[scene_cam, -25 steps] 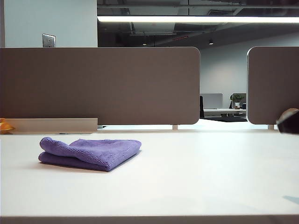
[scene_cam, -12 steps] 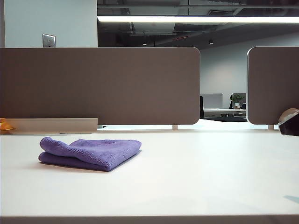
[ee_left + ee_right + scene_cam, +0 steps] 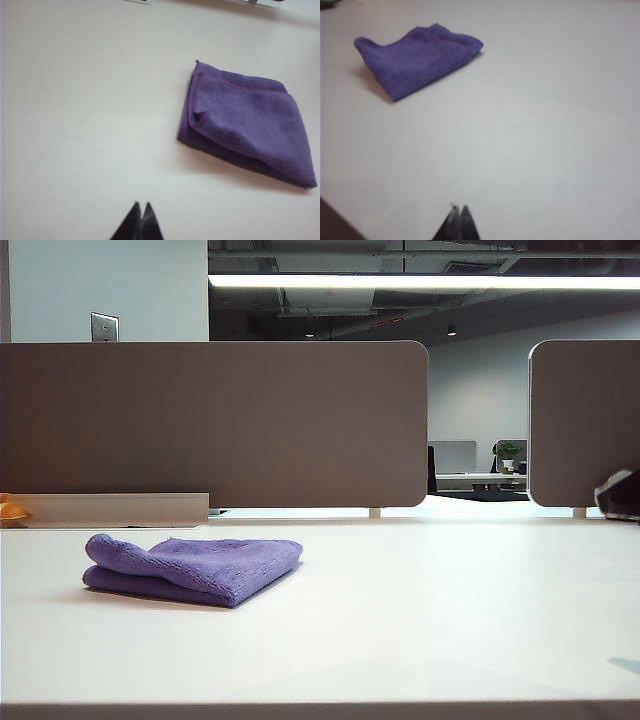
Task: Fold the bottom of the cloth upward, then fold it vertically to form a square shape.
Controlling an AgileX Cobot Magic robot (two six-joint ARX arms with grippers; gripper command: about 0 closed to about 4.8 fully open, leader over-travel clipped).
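The purple cloth [image 3: 195, 568] lies folded into a thick, roughly square packet on the white table [image 3: 420, 610], left of centre in the exterior view. Both wrist views show the cloth [image 3: 247, 122] [image 3: 417, 57] lying free, with nothing touching it. My left gripper [image 3: 141, 205] hangs over bare table well away from the cloth, its two dark fingertips pressed together and empty. My right gripper [image 3: 458, 208] is likewise shut and empty, over bare table at a distance from the cloth. In the exterior view only a dark part of the right arm [image 3: 620, 495] shows at the right edge.
Grey partition panels [image 3: 215, 420] stand behind the table. A low pale strip [image 3: 115, 508] and a bit of something orange [image 3: 10, 510] sit at the back left. The table's near corner edge shows in the right wrist view [image 3: 335, 222].
The dark part of the right arm at the exterior view's right edge is still in about the same place. The cloth has not moved.
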